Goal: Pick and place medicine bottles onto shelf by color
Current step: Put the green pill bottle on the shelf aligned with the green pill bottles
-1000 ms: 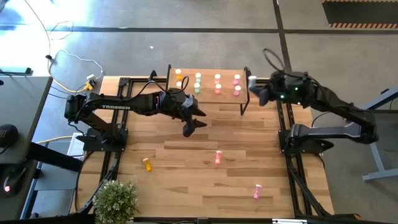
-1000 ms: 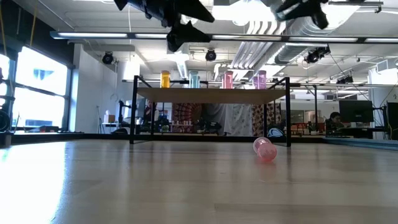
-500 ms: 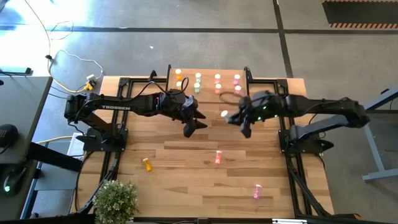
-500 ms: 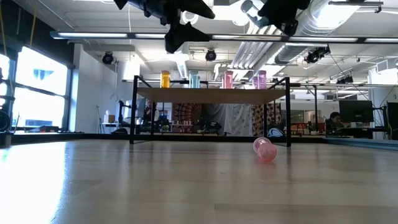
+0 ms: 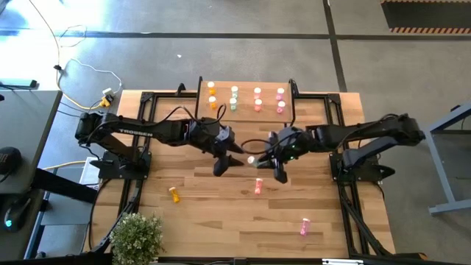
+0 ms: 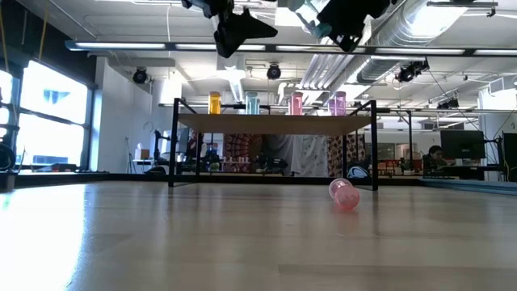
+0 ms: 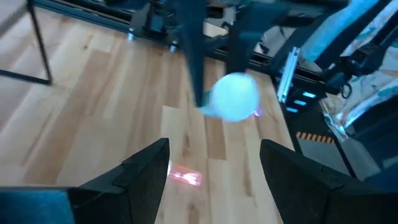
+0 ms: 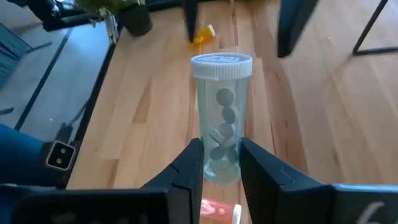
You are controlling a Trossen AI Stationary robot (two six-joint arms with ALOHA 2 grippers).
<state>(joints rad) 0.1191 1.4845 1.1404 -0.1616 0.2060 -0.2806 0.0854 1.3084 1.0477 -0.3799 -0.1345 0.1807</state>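
Eight bottles point(image 5: 257, 98) stand on the shelf point(image 5: 245, 109) at the desk's point(image 5: 199, 213) back; three bottles point(image 5: 258, 186) lie in front.

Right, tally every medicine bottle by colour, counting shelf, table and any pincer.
Orange bottles: 3
Pale green bottles: 3, one in the right pincer
Salmon-red bottles: 3
Pink bottles: 3
Total: 12

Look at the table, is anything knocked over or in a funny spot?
Yes. Three bottles lie tipped on the table instead of standing on the shelf: an orange bottle, a salmon-red bottle and a pink bottle. The right gripper holds a pale green bottle in the air.
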